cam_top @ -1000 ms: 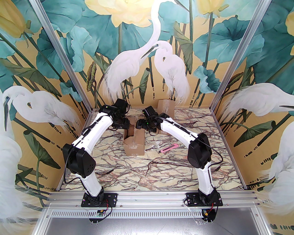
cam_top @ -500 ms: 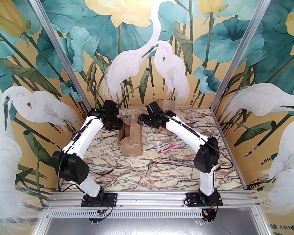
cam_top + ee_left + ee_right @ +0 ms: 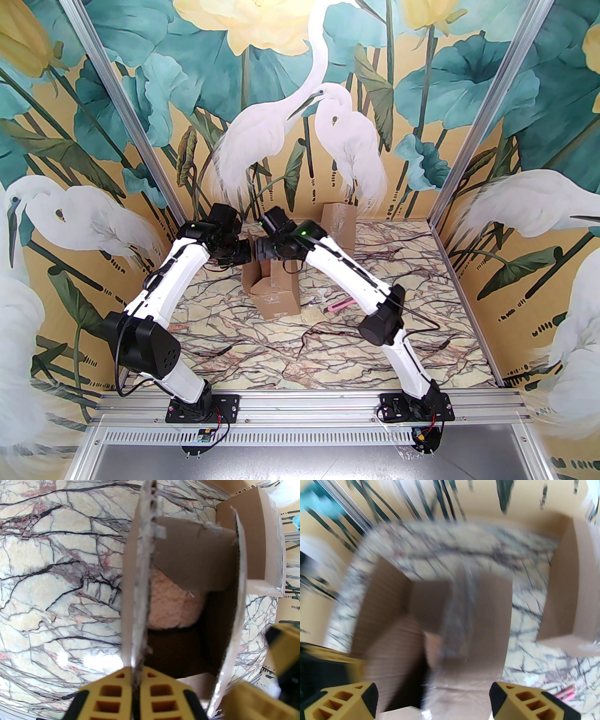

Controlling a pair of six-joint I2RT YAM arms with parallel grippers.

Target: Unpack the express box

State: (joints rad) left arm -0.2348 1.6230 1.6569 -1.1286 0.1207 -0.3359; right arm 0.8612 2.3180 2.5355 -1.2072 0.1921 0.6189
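Observation:
The brown express box point(image 3: 276, 295) stands open in the middle of the marble table, its flaps up. My left gripper point(image 3: 247, 251) is shut on the box's left flap point(image 3: 137, 585); in the left wrist view the yellow fingers point(image 3: 117, 691) pinch the flap's edge. Inside the box point(image 3: 211, 625) lies something pink and fluffy point(image 3: 174, 604), partly under an inner flap. My right gripper point(image 3: 259, 249) hangs open just above the box, close against the left gripper. The right wrist view is blurred: its fingers point(image 3: 358, 695) stand wide apart over the open box point(image 3: 440, 625).
A second cardboard box point(image 3: 338, 224) stands against the back wall, also in the wrist views point(image 3: 264, 538) point(image 3: 564, 597). A pink utility knife point(image 3: 340, 304) lies on the table right of the express box, under the right forearm. Painted walls close in on three sides.
My left gripper has closed onto the left flap. The right arm swung left from beside the back box to above the express box. The box shifted and turned slightly.

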